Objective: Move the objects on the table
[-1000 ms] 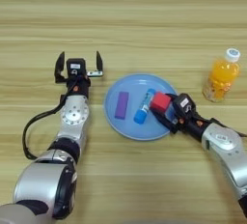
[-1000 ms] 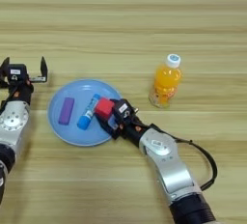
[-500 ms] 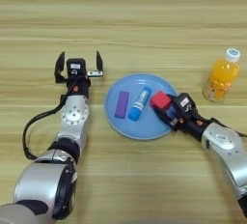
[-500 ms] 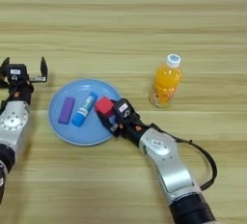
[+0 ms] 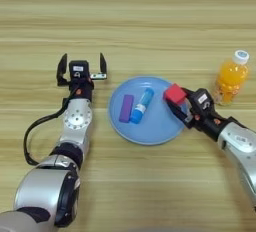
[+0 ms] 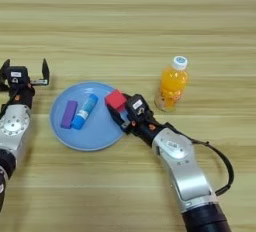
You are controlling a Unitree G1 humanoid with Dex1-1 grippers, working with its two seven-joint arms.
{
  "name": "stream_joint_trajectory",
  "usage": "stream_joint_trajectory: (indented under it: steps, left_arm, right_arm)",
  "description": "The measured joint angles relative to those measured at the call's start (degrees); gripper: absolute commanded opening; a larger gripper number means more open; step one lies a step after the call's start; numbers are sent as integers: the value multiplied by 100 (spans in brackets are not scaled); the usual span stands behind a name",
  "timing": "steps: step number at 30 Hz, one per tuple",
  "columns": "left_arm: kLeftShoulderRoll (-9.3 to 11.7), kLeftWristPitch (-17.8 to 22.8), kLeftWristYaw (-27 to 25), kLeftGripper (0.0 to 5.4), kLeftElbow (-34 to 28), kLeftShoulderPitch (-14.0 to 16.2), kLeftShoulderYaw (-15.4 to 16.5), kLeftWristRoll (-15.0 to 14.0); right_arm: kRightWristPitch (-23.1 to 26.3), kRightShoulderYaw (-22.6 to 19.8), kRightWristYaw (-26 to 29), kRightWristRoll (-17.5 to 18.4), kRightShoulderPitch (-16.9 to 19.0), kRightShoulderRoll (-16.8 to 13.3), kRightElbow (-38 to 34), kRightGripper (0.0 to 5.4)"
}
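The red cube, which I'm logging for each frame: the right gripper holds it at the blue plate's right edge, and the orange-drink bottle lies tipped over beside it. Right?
Not quite. The right gripper does hold the red cube at the blue plate's right edge, but the orange-drink bottle stands upright, white cap on top, as the right eye view shows.

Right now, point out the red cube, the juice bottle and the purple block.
red cube (image 5: 174, 93), left eye view, top face
juice bottle (image 6: 171, 87), right eye view, orange body
purple block (image 5: 126, 108), left eye view, middle of flat top
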Motion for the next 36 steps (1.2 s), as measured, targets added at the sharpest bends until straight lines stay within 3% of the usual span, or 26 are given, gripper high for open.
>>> stream_joint_trajectory:
  steps: [24,36]
  left_arm:
    - [-6,1,5,540,1,-6,-3,3]
    - [-5,2,6,540,1,-11,-3,4]
  right_arm:
    - [101,-918,-108,253,846,-416,-170,227]
    - [-47,-1065,-120,251,873,-453,179,227]
